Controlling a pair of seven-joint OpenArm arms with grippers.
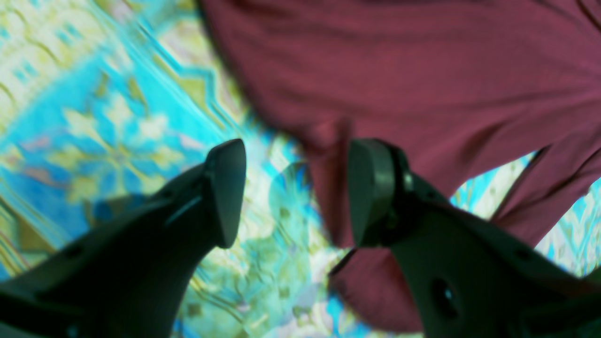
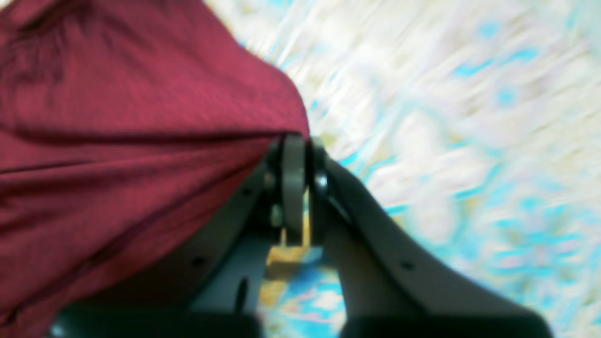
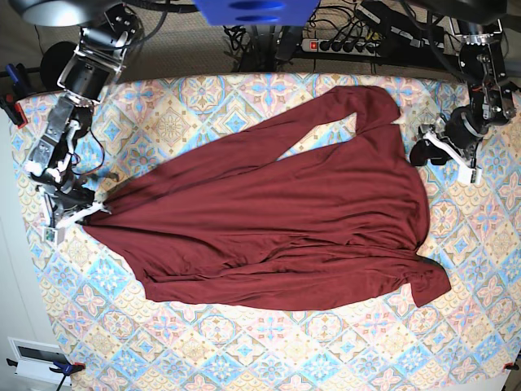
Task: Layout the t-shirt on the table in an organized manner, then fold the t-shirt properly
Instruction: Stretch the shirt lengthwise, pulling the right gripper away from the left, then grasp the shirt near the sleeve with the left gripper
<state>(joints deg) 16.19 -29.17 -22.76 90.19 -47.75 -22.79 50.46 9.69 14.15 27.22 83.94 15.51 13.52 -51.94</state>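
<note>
The dark maroon t-shirt [image 3: 269, 220] lies spread and creased across the patterned table [image 3: 244, 342], one sleeve reaching toward the far edge. My right gripper [image 3: 85, 212] is at the shirt's left corner. In the right wrist view that gripper [image 2: 303, 143] is shut on a pinched edge of the t-shirt [image 2: 117, 117], lifted a little off the table [image 2: 446, 117]. My left gripper [image 3: 418, 153] hovers at the shirt's right edge. In the left wrist view the left gripper [image 1: 298, 192] is open, and a narrow fold of the t-shirt [image 1: 422, 70] runs by its right finger [image 1: 371, 192].
A power strip with cables [image 3: 342, 42] lies at the table's near left corner. My right gripper holds the cloth at the left corner. Bare patterned table shows in front of the shirt and at the far left [image 3: 163, 98].
</note>
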